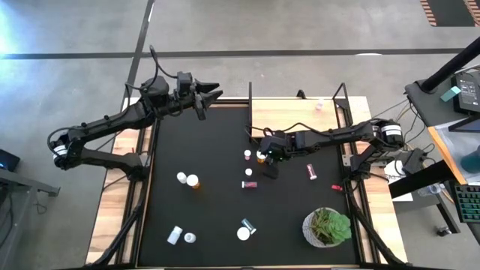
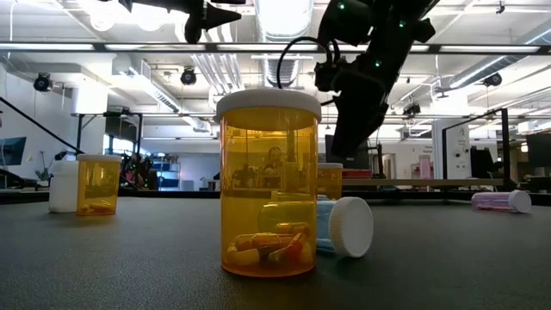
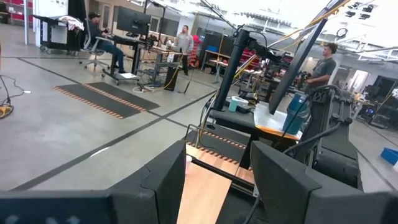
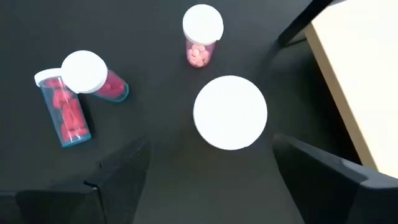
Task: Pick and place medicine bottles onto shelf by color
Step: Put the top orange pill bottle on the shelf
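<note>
Two dark arms are working over the light-wood counter [image 1: 120, 202], which is carrying a large black mat [image 1: 217, 180]. The right claw [image 1: 268, 159] is hanging just above the mat near its middle, its fingers spread wide on either side of an upright orange pill bottle with a white cap [image 4: 230, 112]; the fingers are standing clear of the cap and are gripping nothing. Just beside that bottle an upright pink-filled bottle with a white cap [image 4: 202, 34] is standing, and a clear bottle of pink-red pills lying on its side [image 4: 62, 112] is resting near another capped pink-red bottle [image 4: 93, 78].

The left claw [image 1: 212, 95] is waiting high at the mat's far left corner, pointing out toward the room, its fingers partly apart with nothing between them.

The shelf, a flat light-wood board with thin black upright posts [image 1: 300, 105], is lying along the far edge of the counter, with one small pale bottle [image 1: 319, 104] standing on it. More bottles are scattered over the mat: an orange one beside a white one [image 1: 187, 180] on the left, a dark pink one lying on its side [image 1: 311, 172] on the right, and several near the front edge. A green potted plant [image 1: 327, 226] is sitting at the front right.
</note>
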You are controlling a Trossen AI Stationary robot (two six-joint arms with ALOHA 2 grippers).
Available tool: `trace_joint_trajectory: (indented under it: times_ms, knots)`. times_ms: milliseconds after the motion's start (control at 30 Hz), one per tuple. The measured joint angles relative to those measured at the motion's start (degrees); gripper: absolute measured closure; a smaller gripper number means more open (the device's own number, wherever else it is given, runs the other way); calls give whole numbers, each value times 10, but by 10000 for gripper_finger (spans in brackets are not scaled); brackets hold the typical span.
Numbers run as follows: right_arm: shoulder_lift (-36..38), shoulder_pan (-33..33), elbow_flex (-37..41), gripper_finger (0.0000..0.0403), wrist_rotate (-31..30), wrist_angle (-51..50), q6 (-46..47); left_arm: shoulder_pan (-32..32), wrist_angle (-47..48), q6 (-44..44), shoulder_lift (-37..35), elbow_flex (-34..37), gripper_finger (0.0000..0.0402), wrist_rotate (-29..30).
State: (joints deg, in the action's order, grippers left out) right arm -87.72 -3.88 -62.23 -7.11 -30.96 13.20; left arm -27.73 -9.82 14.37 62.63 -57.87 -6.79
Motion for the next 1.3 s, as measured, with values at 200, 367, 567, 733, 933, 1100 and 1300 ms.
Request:
trace_joint_trajectory:
  times_ms: [200, 367, 567, 733, 933, 1100, 1300]
  knots:
    - [-3, 0, -4, 73, 0, -2, -6, 0, 1, 0, 0, 0, 237, 0]
    - [0, -6, -4, 73, 0, 3, -97, 0, 0, -1, 0, 0, 237, 1]
    - [0, -18, 3, 74, 3, 32, -161, 0, -2, -1, 0, 0, 237, 2]
    - [-1, -30, 20, 74, 43, 67, -177, 0, -2, -2, 0, 0, 237, 2]
    - [-1, -48, 54, 74, 66, 127, -177, 0, -2, -3, 0, -1, 237, 2]
    - [-1, -60, 66, 74, 78, 147, -177, 0, -2, -3, 0, -1, 237, 2]
    - [-5, -67, 83, 74, 93, 168, -151, -1, -3, -3, 0, -1, 237, 3]
